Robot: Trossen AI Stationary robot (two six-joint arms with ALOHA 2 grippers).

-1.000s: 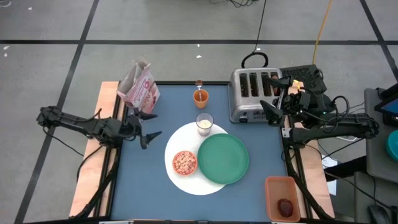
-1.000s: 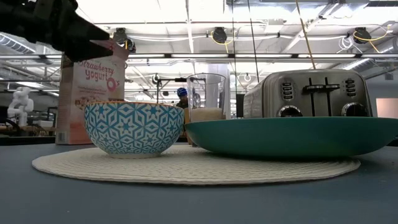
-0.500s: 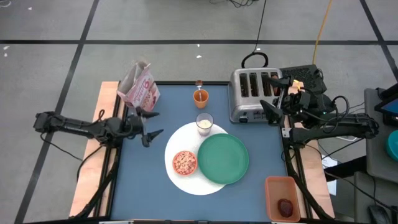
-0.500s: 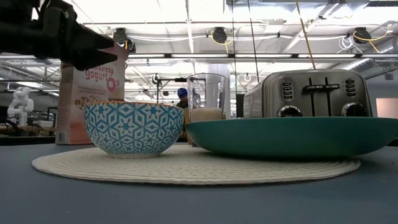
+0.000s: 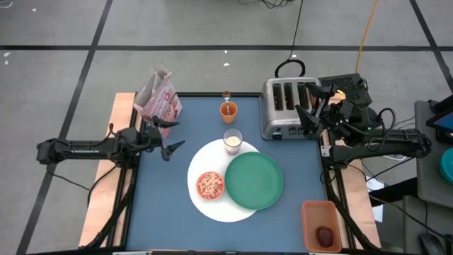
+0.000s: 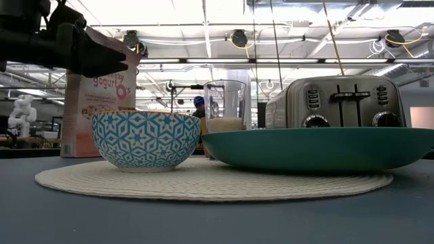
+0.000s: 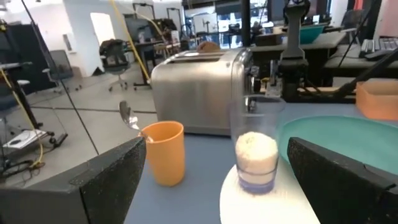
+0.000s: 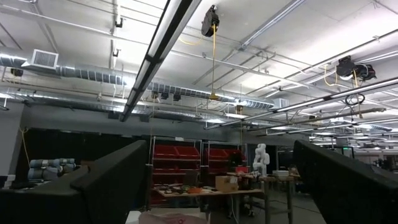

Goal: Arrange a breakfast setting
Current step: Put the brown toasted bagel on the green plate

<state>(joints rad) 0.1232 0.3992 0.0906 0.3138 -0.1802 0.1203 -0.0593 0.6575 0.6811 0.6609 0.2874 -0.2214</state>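
Note:
The large white round placemat point(image 5: 207, 164) lies mid-table. On it rest the green plate point(image 5: 253, 180) and the small bowl point(image 5: 209, 185), blue-patterned outside, holding orange-pink cereal. The milk glass point(image 5: 233, 139) stands at the white placemat's far edge. The orange cup point(image 5: 228, 110), with the spoon point(image 7: 127, 115) standing in it, is behind the glass. The dark red fruit point(image 5: 325, 235) lies in an orange bin. I cannot make out the bagel. My left gripper point(image 5: 172, 136) is open and empty, left of the glass, pointing toward it. My right gripper point(image 5: 313, 105) is open beside the toaster's right end.
The silver toaster point(image 5: 289, 108) stands at the far right. The pink cereal box point(image 5: 159, 99) stands at the far left, just behind my left gripper. The orange bin point(image 5: 320, 212) sits at the near right corner. Bare blue table point(image 5: 163, 205) lies left of the placemat.
My left gripper has tipped down toward level and shifted a little toward the table's far edge, still open. The placemat, plate, bowl, glass and cup have stayed where they were.

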